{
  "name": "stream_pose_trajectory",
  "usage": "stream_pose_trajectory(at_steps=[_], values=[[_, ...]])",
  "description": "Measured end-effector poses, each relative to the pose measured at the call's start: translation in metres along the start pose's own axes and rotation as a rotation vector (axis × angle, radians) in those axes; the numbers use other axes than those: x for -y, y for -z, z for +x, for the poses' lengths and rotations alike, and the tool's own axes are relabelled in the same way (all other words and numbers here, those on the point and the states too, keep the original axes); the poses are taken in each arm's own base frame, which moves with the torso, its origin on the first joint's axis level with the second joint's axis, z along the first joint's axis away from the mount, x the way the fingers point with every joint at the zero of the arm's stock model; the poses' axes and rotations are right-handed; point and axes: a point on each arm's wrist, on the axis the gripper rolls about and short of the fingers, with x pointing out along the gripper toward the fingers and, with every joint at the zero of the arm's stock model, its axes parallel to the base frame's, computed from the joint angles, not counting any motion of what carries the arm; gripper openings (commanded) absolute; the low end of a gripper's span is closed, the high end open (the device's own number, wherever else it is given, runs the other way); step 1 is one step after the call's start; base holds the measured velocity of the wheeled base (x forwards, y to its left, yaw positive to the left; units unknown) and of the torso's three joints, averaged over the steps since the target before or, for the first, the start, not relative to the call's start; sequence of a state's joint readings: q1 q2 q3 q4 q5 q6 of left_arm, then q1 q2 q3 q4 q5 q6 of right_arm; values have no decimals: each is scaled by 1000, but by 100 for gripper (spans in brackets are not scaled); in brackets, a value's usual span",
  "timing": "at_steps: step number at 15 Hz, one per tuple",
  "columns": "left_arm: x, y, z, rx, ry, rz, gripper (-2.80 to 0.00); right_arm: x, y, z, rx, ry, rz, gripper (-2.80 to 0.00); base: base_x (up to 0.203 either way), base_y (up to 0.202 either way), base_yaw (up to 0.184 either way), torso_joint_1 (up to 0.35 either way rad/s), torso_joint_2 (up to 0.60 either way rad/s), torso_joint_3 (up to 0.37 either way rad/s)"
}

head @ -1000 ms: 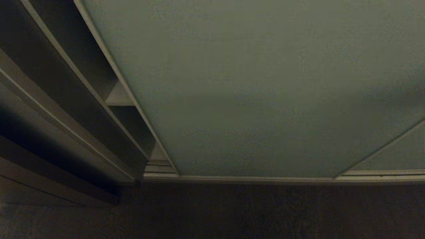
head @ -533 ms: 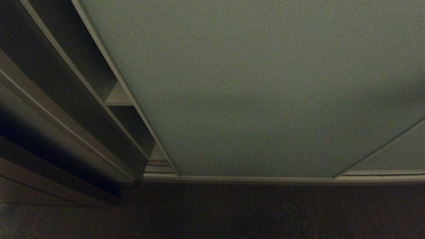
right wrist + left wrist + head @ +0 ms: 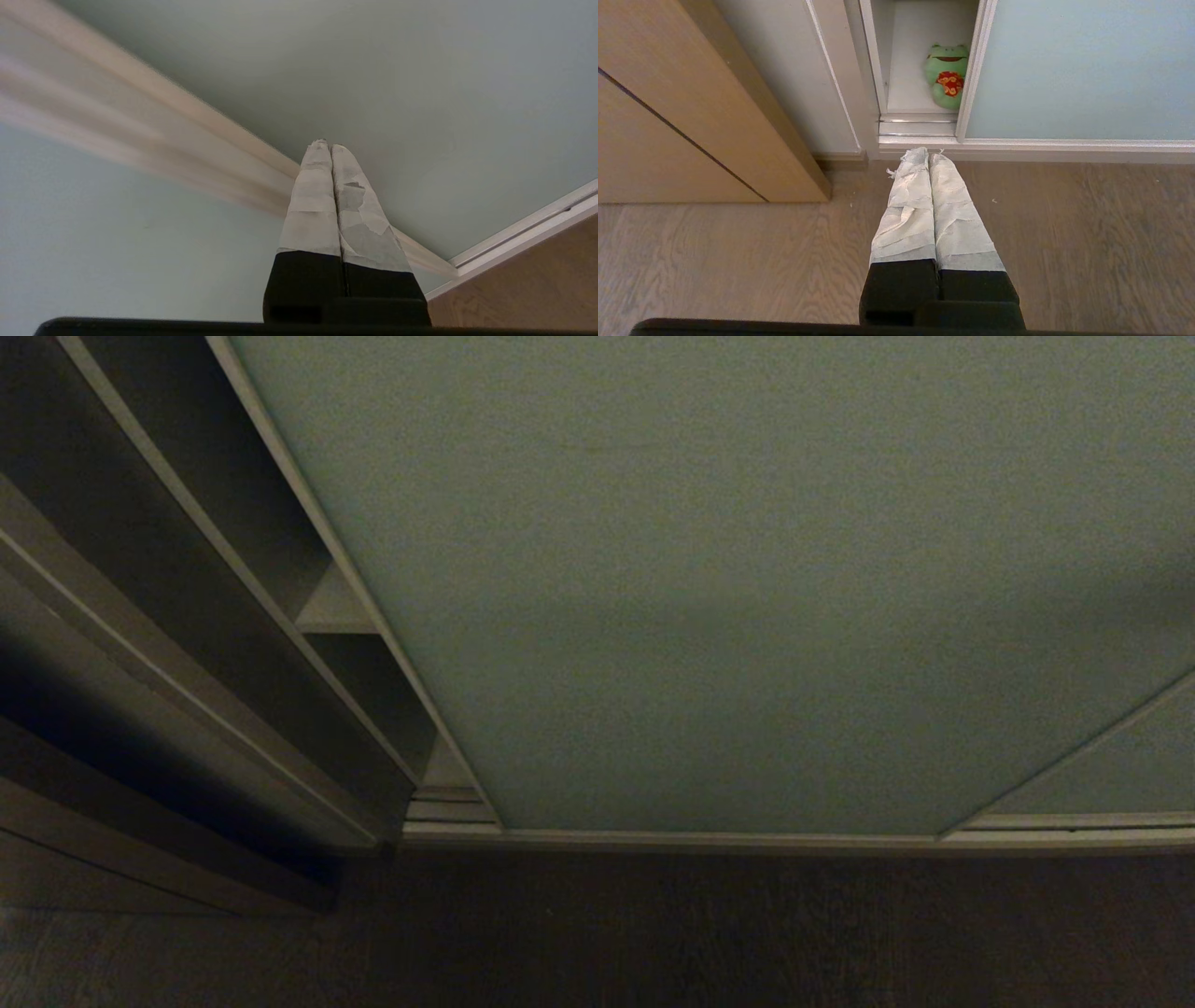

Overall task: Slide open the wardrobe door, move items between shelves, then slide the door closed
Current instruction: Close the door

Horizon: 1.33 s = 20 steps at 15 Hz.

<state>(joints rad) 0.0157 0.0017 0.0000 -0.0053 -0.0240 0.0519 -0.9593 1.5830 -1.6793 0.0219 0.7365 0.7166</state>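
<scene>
The sliding wardrobe door (image 3: pixel 747 579) is drawn nearly closed; a narrow gap shows the green frog (image 3: pixel 947 75) on a white shelf (image 3: pixel 915 93). Jaws of both the left gripper (image 3: pixel 928 154) and right gripper (image 3: pixel 327 144) are pressed together, apparently for pushing the panel.

Dim grainy head view, blurred door frame (image 3: pixel 140 121)

Left tool (image 3: pixel 928 154), right tool (image 3: pixel 325 143): black bases, white-taped tapering fingers.
</scene>
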Motion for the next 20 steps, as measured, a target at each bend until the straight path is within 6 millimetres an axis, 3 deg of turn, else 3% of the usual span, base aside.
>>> stream_pose_trajectory(at_steps=[12, 20], values=[[0, 0, 0, 0, 0, 0, -280, -6, 14, 22, -55, -59, 3, -280, 0, 0, 0, 0, 0, 0], [0, 0, 0, 0, 0, 0, -280, -21, 27, 13, -86, -91, 9, -280, 0, 0, 0, 0, 0, 0]])
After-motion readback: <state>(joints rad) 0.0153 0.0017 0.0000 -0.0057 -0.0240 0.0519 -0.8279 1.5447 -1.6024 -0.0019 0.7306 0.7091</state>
